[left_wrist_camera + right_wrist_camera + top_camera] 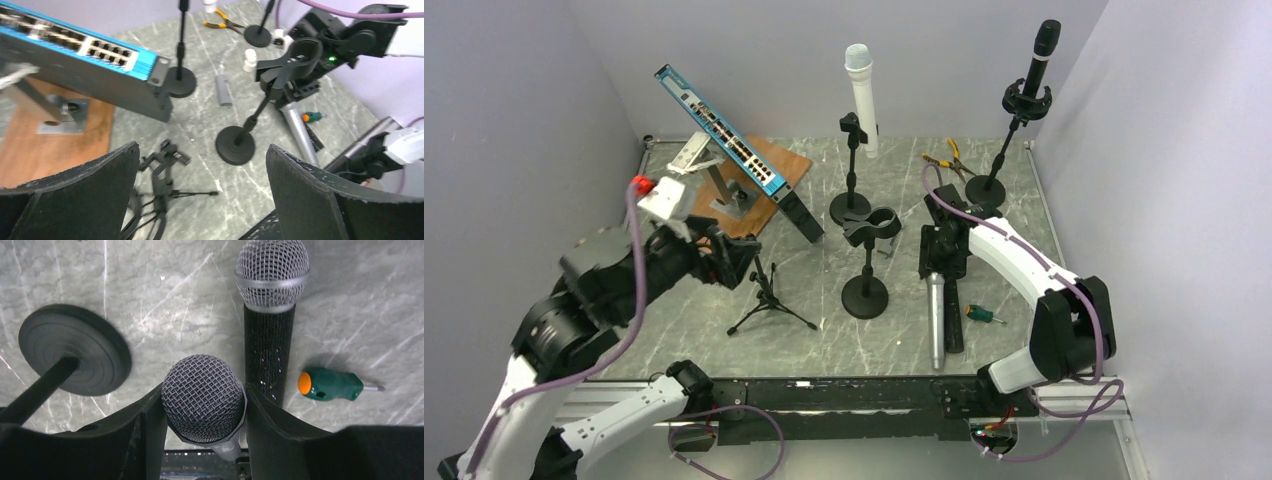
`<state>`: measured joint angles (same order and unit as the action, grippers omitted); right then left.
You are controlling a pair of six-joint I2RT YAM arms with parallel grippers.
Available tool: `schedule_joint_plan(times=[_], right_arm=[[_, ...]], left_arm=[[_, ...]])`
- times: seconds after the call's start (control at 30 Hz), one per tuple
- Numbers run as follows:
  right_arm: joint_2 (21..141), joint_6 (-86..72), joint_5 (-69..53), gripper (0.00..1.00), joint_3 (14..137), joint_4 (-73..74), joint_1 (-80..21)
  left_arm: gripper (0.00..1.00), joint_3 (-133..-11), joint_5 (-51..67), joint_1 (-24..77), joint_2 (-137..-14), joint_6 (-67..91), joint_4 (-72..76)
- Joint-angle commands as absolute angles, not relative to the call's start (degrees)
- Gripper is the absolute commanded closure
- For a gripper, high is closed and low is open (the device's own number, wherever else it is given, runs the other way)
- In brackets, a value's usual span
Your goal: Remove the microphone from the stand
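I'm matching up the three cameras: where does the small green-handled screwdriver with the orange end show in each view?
Top external: the green-handled screwdriver lies right of centre, low on the table.
Left wrist: right of centre, about mid-height.
Right wrist: right of centre.
Shared landmark: the round black stand base, left of the screwdriver in every view.

Soft, even overhead light fills all three views, leaving the grey marbled table top (844,345) bright, with only faint shadows such as the pale one beside the green screwdriver with an orange cap (330,385). The blue-faced network switch (75,50) smears with blur toward the left wrist view's left edge, while the silver mesh microphone head (204,397) shows crisp.
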<state>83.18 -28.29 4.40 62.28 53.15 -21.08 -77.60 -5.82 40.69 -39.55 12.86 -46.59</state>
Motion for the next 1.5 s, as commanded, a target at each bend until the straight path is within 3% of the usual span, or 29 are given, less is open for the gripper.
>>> schedule_joint_plan(times=[0.0,0.27,0.47,0.7,0.83,1.0,1.27,1.47], right_arm=[[85.03,-28.96,4.97,0.97,61.65,43.73,-20.99],[95.37,-27.64,9.09,0.82,64.59,38.89,-20.98],[100.57,-26.77,11.66,0.75,66.66,37.13,-20.90],[98.38,-25.21,10.48,0.25,67.15,36.62,-20.94],[94.21,-24.21,10.46,0.11,67.21,37.73,-21.06],[89.00,-23.79,10.76,0.09,66.95,39.33,-20.99],[82.94,-23.65,12.04,0.09,66.73,40.96,-21.05],[79.16,-22.81,13.24,0.09,66.90,42.17,-20.97]], left_arm=[[0.02,-76.81,3.41,40.86,-44.00,17.93,-39.66],[0.08,-75.62,18.02,41.04,-53.53,21.23,-27.50],[0.06,-82.46,17.49,45.63,-63.34,15.70,-28.11],[0.12,-89.30,14.46,47.35,-71.20,15.50,-29.27],[0.24,-93.46,12.64,47.32,-75.52,14.84,-32.11],[0.40,-95.53,13.76,47.28,-79.20,13.11,-32.98],[0.48,-94.17,17.05,47.42,-82.21,11.52,-31.94],[0.66,-88.67,11.11,49.82,-83.57,11.94,-31.58]])
